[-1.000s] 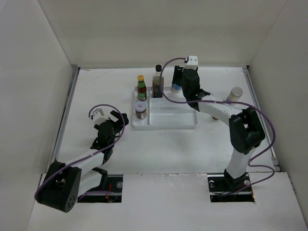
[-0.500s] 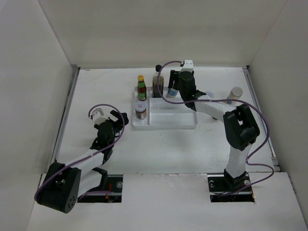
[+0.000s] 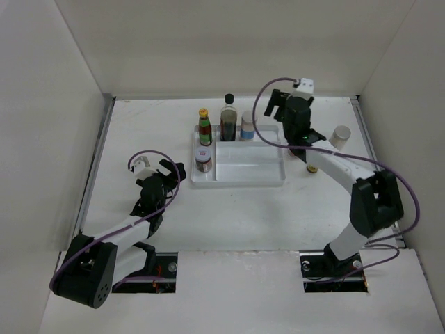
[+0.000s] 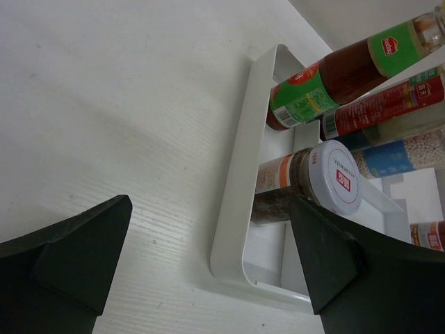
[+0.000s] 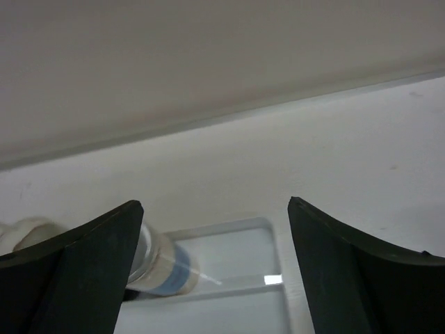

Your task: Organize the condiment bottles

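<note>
A white divided tray (image 3: 243,179) holds the yellow-capped red sauce bottle (image 3: 204,127), the tall dark black-capped bottle (image 3: 229,120), a pale blue-labelled shaker (image 3: 247,126) and a short jar (image 3: 203,160). Another pale shaker (image 3: 341,135) stands right of the tray. A small yellow-capped bottle (image 3: 312,168) is partly hidden under the right arm. My right gripper (image 3: 277,106) is open and empty, just behind and right of the blue-labelled shaker (image 5: 158,263). My left gripper (image 3: 171,171) is open and empty, left of the tray. It faces the jar (image 4: 327,177).
White walls enclose the table on the left, back and right. The tray's large front compartment (image 3: 250,165) holds nothing. In the left wrist view the tray's rim (image 4: 233,195) lies between my fingers, with bare table to its left.
My right gripper let go of the blue-labelled shaker in the tray's back row beside the tall dark bottle, then drew back to the right. The left arm has not moved.
</note>
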